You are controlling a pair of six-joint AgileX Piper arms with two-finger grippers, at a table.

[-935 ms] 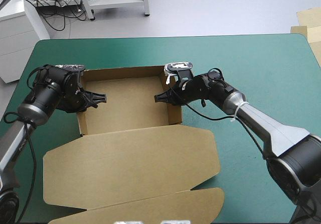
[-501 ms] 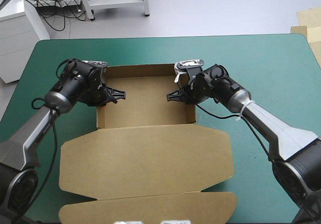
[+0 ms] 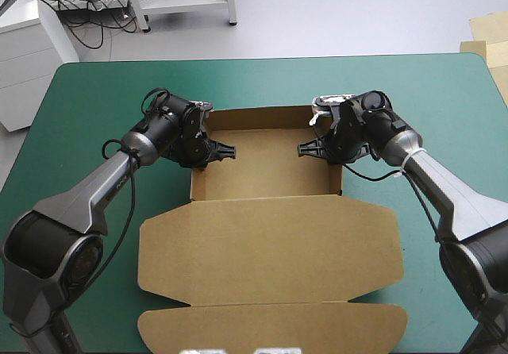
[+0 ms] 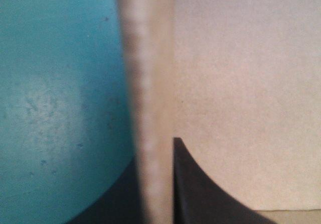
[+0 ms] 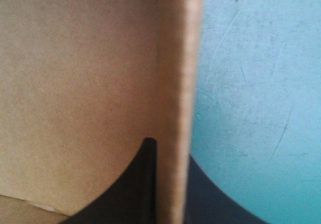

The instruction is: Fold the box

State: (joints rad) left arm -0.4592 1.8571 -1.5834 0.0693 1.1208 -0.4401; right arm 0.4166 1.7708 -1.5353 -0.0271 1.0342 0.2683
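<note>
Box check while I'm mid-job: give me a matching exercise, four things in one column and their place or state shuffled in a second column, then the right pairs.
Things
1. left gripper
2. right gripper
3. lid
4. back wall

Places or states
A. lies flat on the table, toward its near edge
B. shut on the right wall of the box
C. stands upright along the tray's far side
D. shut on the left wall of the box

Pairs: 1-D, 2-B, 3-A, 4-C
</note>
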